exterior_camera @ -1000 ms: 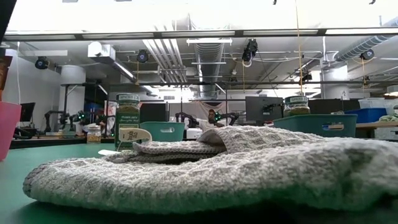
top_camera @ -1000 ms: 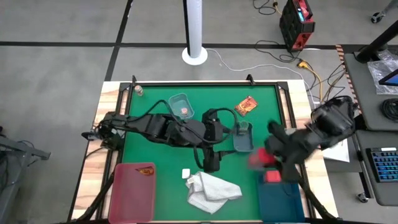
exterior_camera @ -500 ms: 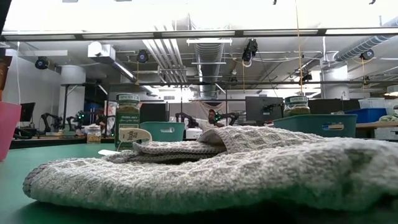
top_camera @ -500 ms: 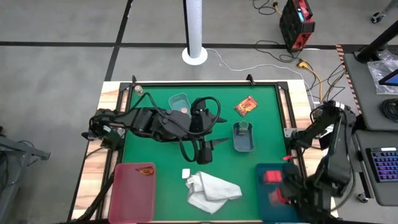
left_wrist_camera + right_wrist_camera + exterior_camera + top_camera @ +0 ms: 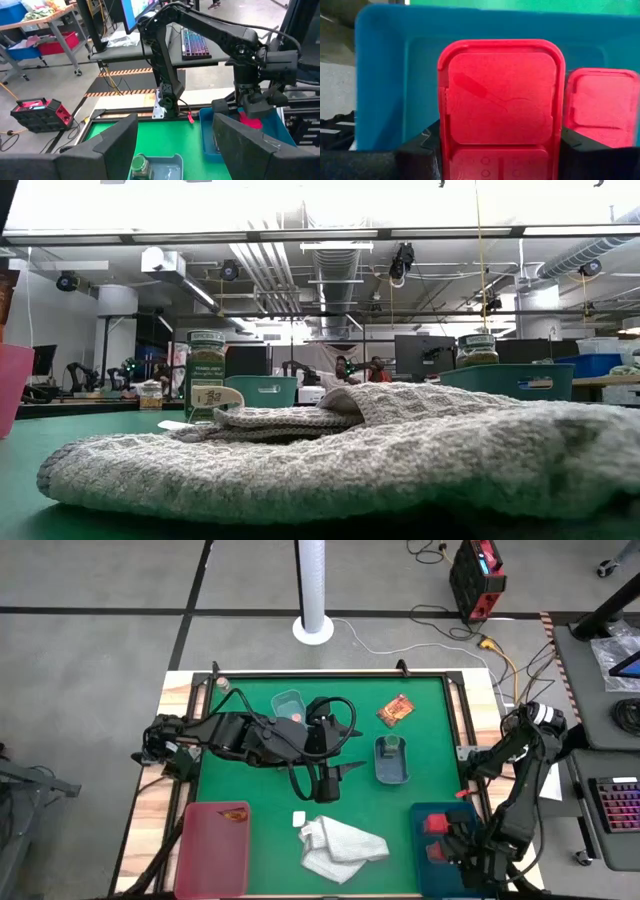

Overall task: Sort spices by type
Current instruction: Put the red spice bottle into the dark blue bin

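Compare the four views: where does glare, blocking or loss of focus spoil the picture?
Low view: bright ceiling lights wash out the top, and the grey knitted cloth fills the foreground, hiding the table. Right wrist view: the bright red plastic block looms close and soft over the blue tray. High and left wrist views: evenly lit, clear.

The left arm reaches in from nine o'clock, elbow bent, its wrist near the table's centre; the left gripper (image 5: 338, 772) hangs there with fingers (image 5: 117, 141) spread apart and nothing between them. The right arm folds back from three o'clock toward five o'clock, wrist turned down, and the right gripper (image 5: 447, 849) has its fingers (image 5: 422, 150) clamped on a red block (image 5: 501, 102).
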